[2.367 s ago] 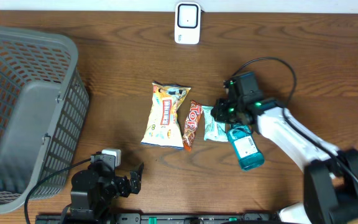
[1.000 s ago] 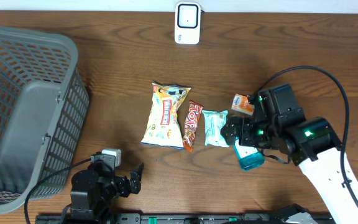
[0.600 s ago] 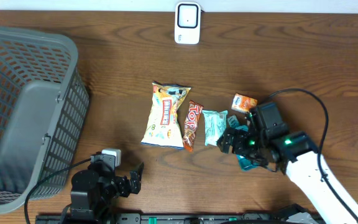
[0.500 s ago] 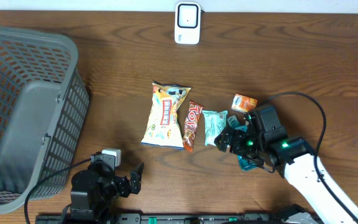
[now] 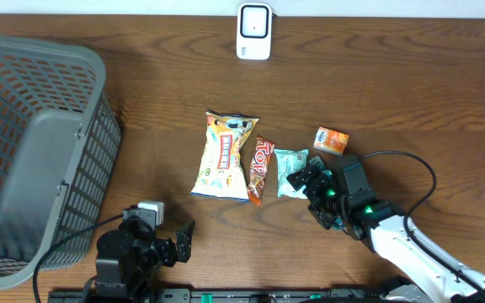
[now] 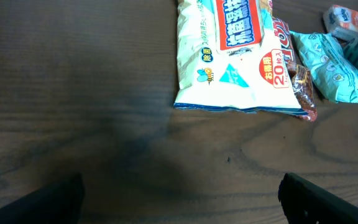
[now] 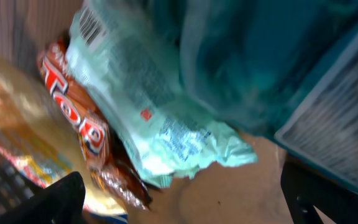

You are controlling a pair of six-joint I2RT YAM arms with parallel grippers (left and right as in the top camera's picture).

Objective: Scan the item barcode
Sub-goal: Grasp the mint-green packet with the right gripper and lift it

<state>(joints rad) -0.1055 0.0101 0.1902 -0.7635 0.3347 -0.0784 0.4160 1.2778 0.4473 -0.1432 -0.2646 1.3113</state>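
Over bottle [image 7: 260,62] by packet [image 5: 290,171]: right gripper [image 5: 317,195] poised low, spread wide for pickup toward scanner [image 5: 253,31]; left gripper [image 6: 179,202] released, parked.

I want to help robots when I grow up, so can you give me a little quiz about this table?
1. True or false: the yellow snack bag lies inside the grey basket.
2. What lies between the snack bag and the mint-green packet? A) orange box B) Top chocolate bar C) white scanner
3. Which gripper hovers right by the blue bottle?
Key: 1 false; 2 B; 3 the right gripper, which is open.
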